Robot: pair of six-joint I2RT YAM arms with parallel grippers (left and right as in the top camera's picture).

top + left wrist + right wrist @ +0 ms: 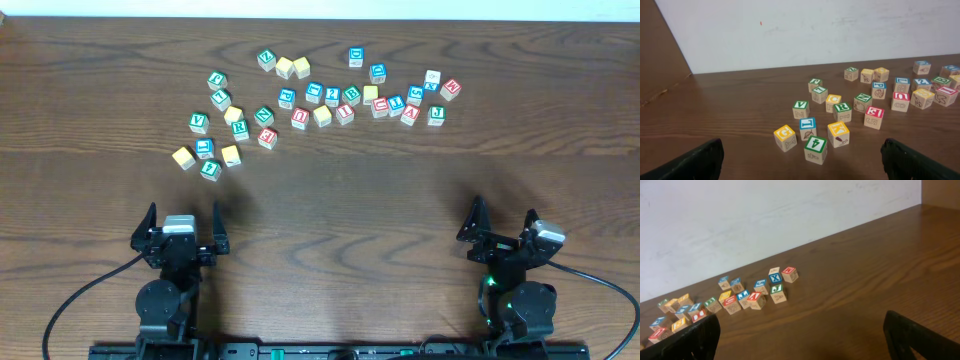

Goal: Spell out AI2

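Many small wooden letter and number blocks lie scattered across the far half of the table. A red-topped block that looks like an A [409, 115] sits in the right cluster and also shows in the right wrist view [756, 298]. A blue-topped block that may be a 2 [332, 96] lies mid-cluster. I cannot pick out an I block for certain. My left gripper [184, 218] [801, 152] is open and empty, well short of the blocks. My right gripper [503, 220] [801, 325] is open and empty near the front right.
Nearest my left gripper are a green 4 block [815, 145], a yellow G block [784, 134] and a yellow K block [838, 131]. A white wall rises behind the table's far edge. Bare wood table [340, 200] lies between the grippers and the blocks.
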